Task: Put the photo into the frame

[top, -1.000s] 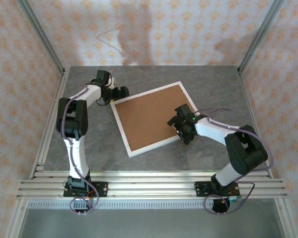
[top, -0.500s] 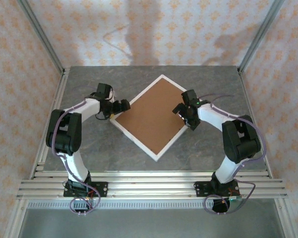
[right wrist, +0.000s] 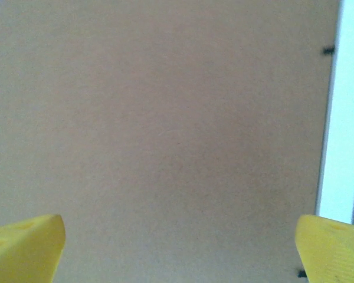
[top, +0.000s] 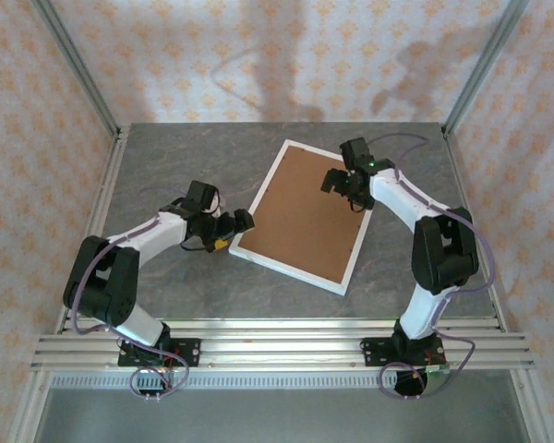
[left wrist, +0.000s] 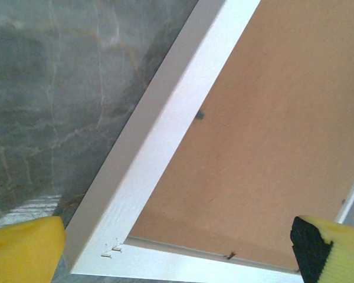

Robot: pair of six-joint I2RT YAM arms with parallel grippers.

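Top external | frame (top: pixel 291 269) back-up, skewed | left tool (top: pixel 234 233) spread astride near-left corner

Setting was a robotics lab test cell, not a home. A grey marble-patterned tabletop (top: pixel 166 166) sat boxed in by bare aluminium extrusion posts (top: pixel 78 66) and flat panels of peach floral-print wallpaper (top: pixel 351 55). A white-and-black left robot arm (top: pixel 152 235) and its matching right robot arm (top: pixel 399 194) were bolted to slotted aluminium rails (top: pixel 277 349), with loose purple cables (top: pixel 155 380) exposed.

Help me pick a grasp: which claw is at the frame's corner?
The left claw, at a corner of the frame; the right claw hangs over the brown backing.
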